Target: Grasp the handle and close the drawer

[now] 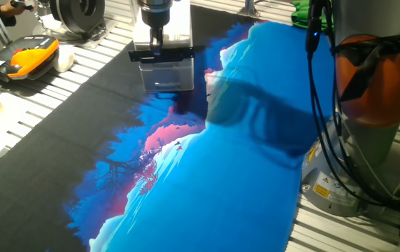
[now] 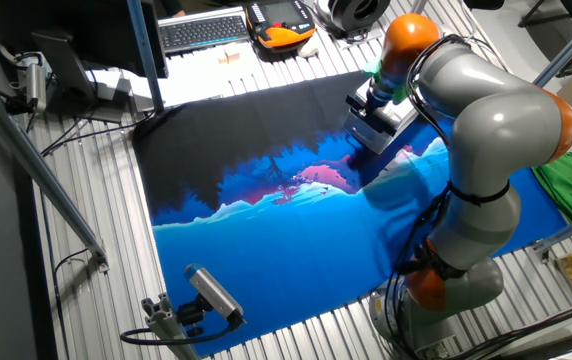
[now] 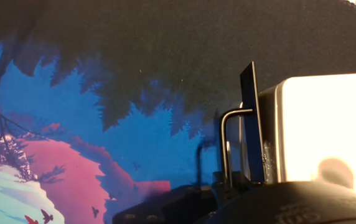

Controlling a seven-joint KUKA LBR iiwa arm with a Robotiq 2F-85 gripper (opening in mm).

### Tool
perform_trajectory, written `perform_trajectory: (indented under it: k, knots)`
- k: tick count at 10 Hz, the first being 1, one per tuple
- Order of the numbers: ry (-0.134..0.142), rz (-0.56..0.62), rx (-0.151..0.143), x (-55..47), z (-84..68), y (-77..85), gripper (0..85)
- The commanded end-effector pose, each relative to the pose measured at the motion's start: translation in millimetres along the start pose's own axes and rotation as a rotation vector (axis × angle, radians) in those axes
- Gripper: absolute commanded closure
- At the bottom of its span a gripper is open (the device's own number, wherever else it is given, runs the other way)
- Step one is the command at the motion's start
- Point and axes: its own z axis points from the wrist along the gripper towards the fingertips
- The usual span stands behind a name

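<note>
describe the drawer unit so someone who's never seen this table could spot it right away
Start at the large blue, pink and black printed cloth covering the slatted table. On its black far end stands a small white cabinet, directly under the robot's gripper. It is the only white box on the cloth, with a translucent white drawer and a thin black handle; the orange-black device lies off the cloth.

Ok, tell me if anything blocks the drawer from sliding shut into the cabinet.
Nothing visible does. The drawer is shut, or almost shut, in the white cabinet, with only the flat printed cloth around it. The tool is right at the handle, with no object between them.
</note>
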Motion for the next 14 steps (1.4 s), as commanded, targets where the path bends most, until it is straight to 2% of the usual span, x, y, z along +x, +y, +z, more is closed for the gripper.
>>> perform_trajectory:
  k: [1,2,3,6,9,12,14]
  knots:
    - [-0.002,0.000,0.005,0.0,-0.5,-0.2,68.0]
    - [-0.004,0.000,0.011,-0.1,-0.6,-0.3,68.0]
    - [-0.004,0.000,0.015,-0.2,-0.5,-0.2,51.0]
    - [-0.015,0.016,0.025,-1.1,0.0,1.0,51.0]
    - [-0.024,0.028,0.014,-4.1,-1.1,6.2,51.0]
    - [-0.025,0.029,0.017,-6.7,-9.9,7.8,51.0]
    - [-0.024,0.045,0.021,-13.5,-16.0,16.0,51.0]
